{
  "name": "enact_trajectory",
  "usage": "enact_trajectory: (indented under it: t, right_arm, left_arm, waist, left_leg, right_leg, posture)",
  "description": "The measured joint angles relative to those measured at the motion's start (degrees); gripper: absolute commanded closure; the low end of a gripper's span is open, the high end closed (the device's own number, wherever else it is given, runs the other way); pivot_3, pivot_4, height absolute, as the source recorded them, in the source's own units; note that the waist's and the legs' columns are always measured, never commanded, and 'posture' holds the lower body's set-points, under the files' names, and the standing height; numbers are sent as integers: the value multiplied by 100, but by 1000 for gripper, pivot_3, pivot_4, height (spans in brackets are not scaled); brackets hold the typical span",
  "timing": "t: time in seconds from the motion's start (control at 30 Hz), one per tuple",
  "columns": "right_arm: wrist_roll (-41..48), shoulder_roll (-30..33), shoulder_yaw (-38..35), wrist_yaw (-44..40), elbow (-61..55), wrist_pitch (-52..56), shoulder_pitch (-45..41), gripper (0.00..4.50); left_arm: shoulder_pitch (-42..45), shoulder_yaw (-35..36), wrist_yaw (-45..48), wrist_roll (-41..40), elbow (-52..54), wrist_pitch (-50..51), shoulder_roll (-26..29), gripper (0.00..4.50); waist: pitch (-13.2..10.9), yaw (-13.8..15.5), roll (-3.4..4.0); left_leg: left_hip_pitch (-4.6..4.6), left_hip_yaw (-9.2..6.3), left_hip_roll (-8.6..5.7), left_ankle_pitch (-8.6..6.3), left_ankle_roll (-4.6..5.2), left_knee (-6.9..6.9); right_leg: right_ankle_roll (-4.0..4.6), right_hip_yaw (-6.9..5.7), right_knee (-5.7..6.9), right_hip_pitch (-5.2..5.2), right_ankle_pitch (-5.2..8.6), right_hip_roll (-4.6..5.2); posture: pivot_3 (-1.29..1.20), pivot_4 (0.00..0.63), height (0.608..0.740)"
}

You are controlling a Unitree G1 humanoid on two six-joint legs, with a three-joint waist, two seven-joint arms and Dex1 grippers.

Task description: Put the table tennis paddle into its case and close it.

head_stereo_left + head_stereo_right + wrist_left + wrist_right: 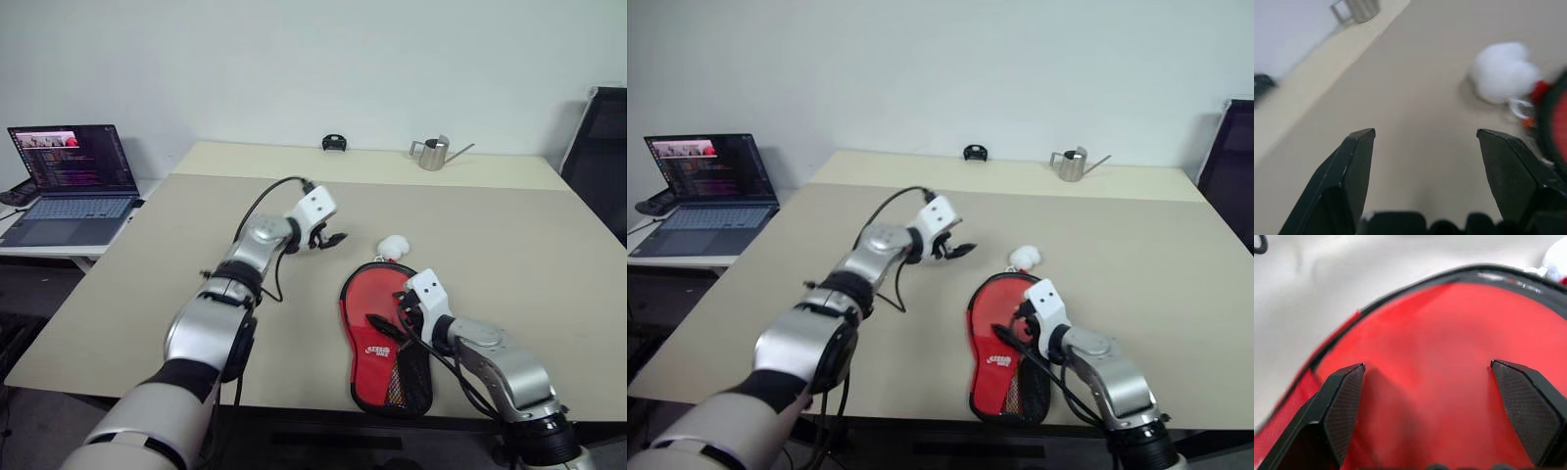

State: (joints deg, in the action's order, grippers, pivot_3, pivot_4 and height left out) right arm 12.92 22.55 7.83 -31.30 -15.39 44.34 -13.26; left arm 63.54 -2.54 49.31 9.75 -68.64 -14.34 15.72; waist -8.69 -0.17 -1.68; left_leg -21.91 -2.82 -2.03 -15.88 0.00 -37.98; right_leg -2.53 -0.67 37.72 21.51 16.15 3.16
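The case (380,338) lay flat on the worktop (509,245) in the lower middle of the head view, red side up with the white logo and the black mesh pocket toward the bottom edge. The paddle itself could not be made out as a separate thing; I judged that it was probably inside already, because the case looked filled and its outline was closed, but this could not be confirmed. At the top of the case, a white fluffy charm (393,246) hung from what seemed to be the zip pull.

The left gripper (331,239) hovered above the worktop in the middle of the frame, well apart from the case and to the upper left of it, with its jaws open and empty. The right gripper (392,326) was low over the red face of the case, jaws wide open, holding nothing; in its wrist view both black fingers (1342,401) stood over the red fabric.

The step in hand seemed to be the closing of the zip. To do it well, 1 gripper should press the case flat while the other one takes the zip pull near the charm, and pulls along the seam, not upward. A pull without holding would probably drag the whole soft case over the smooth worktop.
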Motion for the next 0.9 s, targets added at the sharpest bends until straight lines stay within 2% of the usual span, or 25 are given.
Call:
enact_trajectory:
  t: [0.1, 0.23, 0.33, 0.4, 0.57, 0.67, 0.77, 0.9]
  right_arm:
    - [160, 376, -33, -298, -100, 26, 23, 0]
    - [314, 747, -103, -647, -161, 91, -44, 0]
    - [477, 946, -126, -883, -248, 204, -34, 0]
    - [631, 1075, -161, -1052, -284, 262, -12, 0]
    - [1224, 1430, -316, -1456, -873, 727, 275, 0]
    - [1614, 1604, -681, -1518, -1075, 1023, 389, 0]
    - [1971, 1853, -1243, -1537, -1261, 1252, 530, 0]
    - [2285, 2060, -1872, -1478, -1327, 1441, 584, 0]
  left_arm:
    - [-1245, 89, 779, -614, 1561, 614, 202, 882]
    - [-2433, 196, 1153, -1413, 3865, 1937, 367, 882]
    - [-2928, 188, 1245, -1793, 5300, 2679, 573, 882]
    - [-3087, 155, 1196, -1910, 5783, 3009, 585, 882]
    - [-3359, -203, 1325, -2276, 6540, 3585, 620, 882]
    - [-3343, -386, 1411, -2351, 6664, 3648, 648, 882]
    - [-3270, -563, 1525, -2371, 6627, 3612, 642, 882]
    - [-2780, -852, 1672, -2285, 5989, 3140, 470, 882]
  waist:
    - [-6, -15, 8]
    - [-15, 21, 11]
    - [-15, 24, 13]
    - [-17, 27, 16]
    - [-39, 24, 36]
    - [-55, 25, 56]
    - [-62, 28, 61]
    - [-63, 58, 62]
  left_leg:
    - [-8, -5, 6, 0, 0, 0]
    - [-27, -14, 16, 0, -1, -1]
    - [-24, -14, 17, 0, -1, 0]
    - [-23, -14, 17, -1, -1, -1]
    - [-26, -15, 18, -1, 0, 0]
    - [-28, -11, 17, -1, 0, -1]
    - [-37, -12, 18, -1, 0, -1]
    - [-48, -12, 16, 0, 0, -6]
  right_leg:
    - [5, 14, -5, 7, 2, 8]
    - [14, 9, -3, 17, 5, 9]
    - [17, 10, -3, 14, 6, 9]
    - [17, 8, -4, 12, 6, 10]
    - [18, 6, -5, 13, 6, 8]
    - [18, 8, -5, 14, 6, 8]
    - [18, 5, -5, 20, 6, 6]
    - [18, 2, -5, 25, 6, 4]
  posture:
    - [0, 150, 740]
    - [0, 150, 740]
    - [0, 150, 740]
    - [0, 150, 740]
    - [0, 150, 740]
    - [0, 150, 740]
    - [0, 150, 740]
    - [0, 150, 740]
